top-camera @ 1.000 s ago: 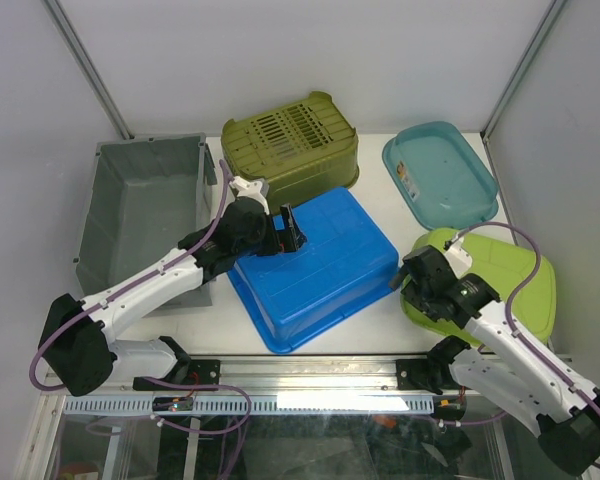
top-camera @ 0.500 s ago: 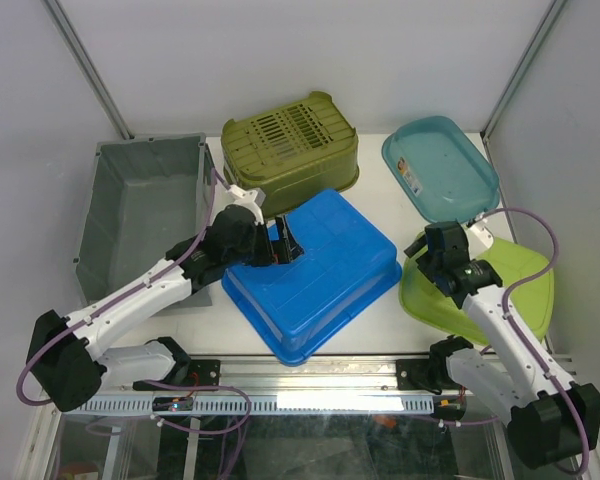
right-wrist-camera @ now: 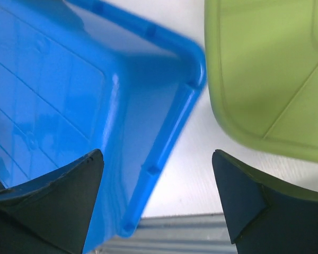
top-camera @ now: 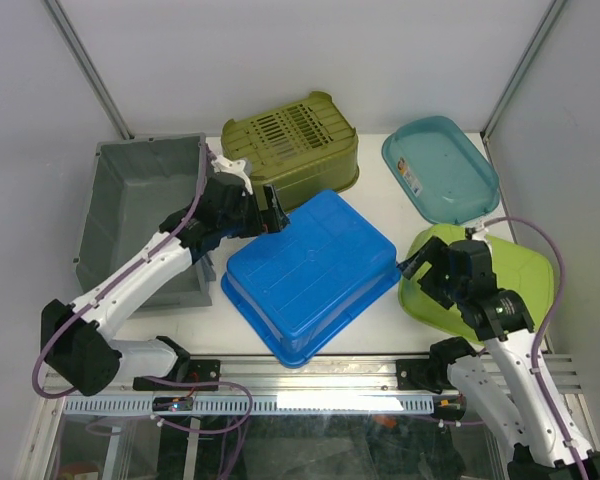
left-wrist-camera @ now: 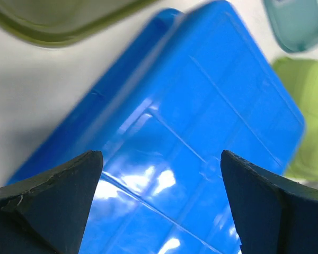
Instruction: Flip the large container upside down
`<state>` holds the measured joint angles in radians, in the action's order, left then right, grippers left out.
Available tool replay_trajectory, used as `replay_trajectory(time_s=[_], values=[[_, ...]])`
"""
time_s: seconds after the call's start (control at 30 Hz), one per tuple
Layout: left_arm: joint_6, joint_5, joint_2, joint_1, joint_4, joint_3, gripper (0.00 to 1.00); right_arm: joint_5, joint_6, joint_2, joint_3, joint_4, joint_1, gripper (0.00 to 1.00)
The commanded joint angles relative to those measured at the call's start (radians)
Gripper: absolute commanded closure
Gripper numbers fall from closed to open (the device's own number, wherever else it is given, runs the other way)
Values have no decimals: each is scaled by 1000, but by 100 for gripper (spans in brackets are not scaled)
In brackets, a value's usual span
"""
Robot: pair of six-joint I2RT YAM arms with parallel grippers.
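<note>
The blue container (top-camera: 310, 275) lay bottom-up at frame centre, apparently flipped, with the left gripper (top-camera: 271, 213) and right gripper (top-camera: 417, 268) both spread, holding nothing.

A white desk (top-camera: 380, 205) carries five plastic items. A grey bin (top-camera: 140, 215) sits along the left edge, an olive basket (top-camera: 290, 140) upside down at the far edge, a teal lid (top-camera: 440, 172) in the far right corner, a green lid (top-camera: 510, 270) by the right edge, and a blue tub (top-camera: 315, 270) upside down at centre.

text: none legible — teal lid (top-camera: 442, 172): small sticker, print too small to read
</note>
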<state>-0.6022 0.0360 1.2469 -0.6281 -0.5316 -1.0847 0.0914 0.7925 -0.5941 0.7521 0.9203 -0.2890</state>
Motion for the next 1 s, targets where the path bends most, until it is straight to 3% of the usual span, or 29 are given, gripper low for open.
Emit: replay_trajectory(time_s=[0.0, 0.2, 0.4, 0.57, 0.97], values=[[83, -13, 50, 105, 35, -22, 1, -198, 59, 42, -121, 54, 5, 13], [89, -171, 103, 125, 43, 47, 1, -138, 118, 36, -213, -35, 5, 13], [24, -230, -36, 124, 51, 173, 1, 83, 139, -102, -213, -173, 7, 12], [-8, -248, -121, 125, 40, 224, 1, 155, 171, -239, -204, -363, 9, 12], [-74, -324, -240, 123, 36, 322, 1, 68, 163, -491, -59, -554, 19, 12]])
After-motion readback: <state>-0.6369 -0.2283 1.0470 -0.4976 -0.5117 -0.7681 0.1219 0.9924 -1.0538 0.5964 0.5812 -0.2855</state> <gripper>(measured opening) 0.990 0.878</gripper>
